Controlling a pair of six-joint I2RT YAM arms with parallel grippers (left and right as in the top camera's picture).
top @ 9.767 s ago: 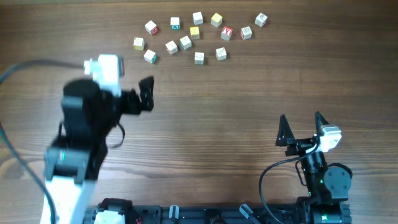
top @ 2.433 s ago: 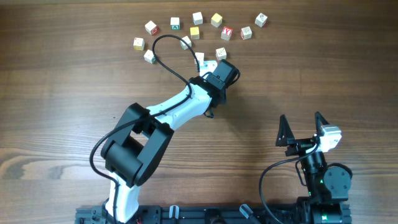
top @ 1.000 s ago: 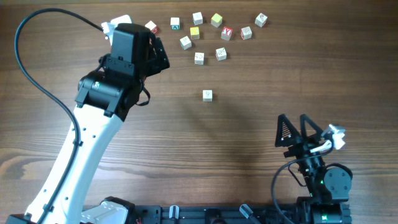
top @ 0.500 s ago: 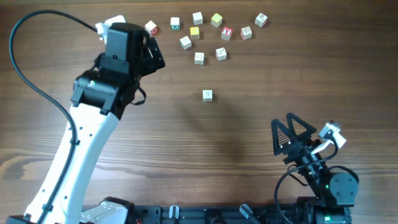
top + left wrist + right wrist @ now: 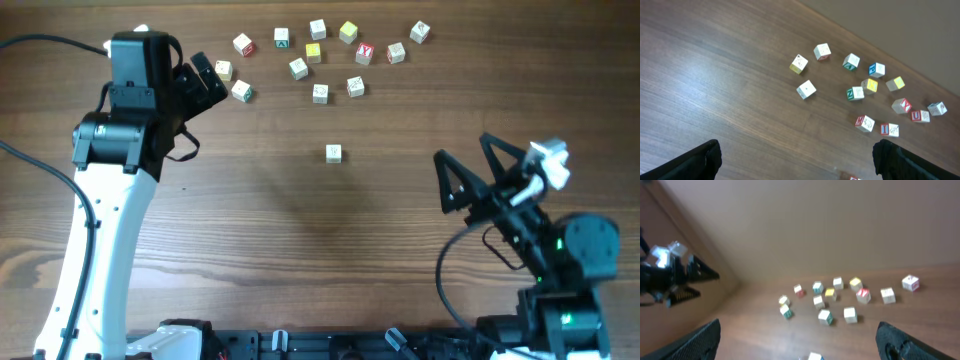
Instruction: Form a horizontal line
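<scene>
Progress stands at a single small pale wooden letter cube [image 5: 333,153], alone near the middle of the dark wooden tabletop [image 5: 300,240] and well apart from the loose cluster of wooden letter cubes [image 5: 320,93] strewn along the far side. Half a second ago the left gripper [image 5: 210,73] hung over the cluster's left end. It has now swung further left and sits just beside the two outermost cubes, a yellowish-faced cube [image 5: 222,69] and a white-faced cube [image 5: 241,91], which the arm had been covering. Its fingers are spread wide with nothing between them, as the left wrist view also shows. The right gripper [image 5: 462,150] has lifted from its rest and turned toward the cubes; its fingers too are parted and hold nothing. The horizontal line does not exist yet: no two cubes touch side to side, and the green-faced cube [image 5: 282,38] lies among the cluster. I judge the lone cube to be the line's first member, so the task is barely begun. The right gripper's turn toward the cubes suggests it is to fetch one of them next and set it touching the lone cube's side.
</scene>
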